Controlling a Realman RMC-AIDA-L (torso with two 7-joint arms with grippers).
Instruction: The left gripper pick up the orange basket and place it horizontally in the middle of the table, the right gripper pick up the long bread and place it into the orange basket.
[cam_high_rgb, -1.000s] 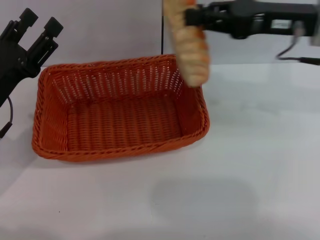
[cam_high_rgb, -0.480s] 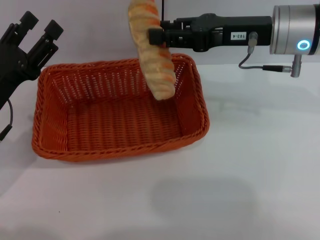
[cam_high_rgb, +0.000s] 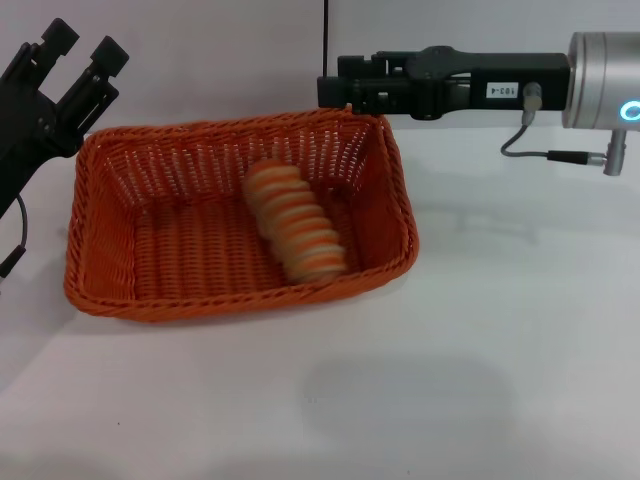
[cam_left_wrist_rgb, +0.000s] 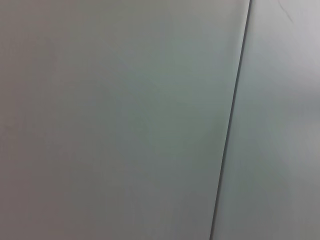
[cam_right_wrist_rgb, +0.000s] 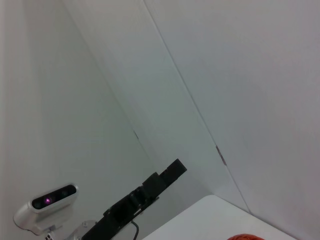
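Half a second back the long bread (cam_high_rgb: 296, 232) was hanging from my right hand (cam_high_rgb: 335, 92) above the orange basket (cam_high_rgb: 238, 221); now it's dropped and lies slanted on the basket floor, toward the right end (a bit blurry). That hand has let go and holds nothing, hovering over the basket's far right corner, though I can't tell how far apart its fingers are. My left hand (cam_high_rgb: 82, 52) is parked up by the basket's far left corner, fingers spread, nothing in it. Basket sits lengthwise on the white table (cam_high_rgb: 480, 380).
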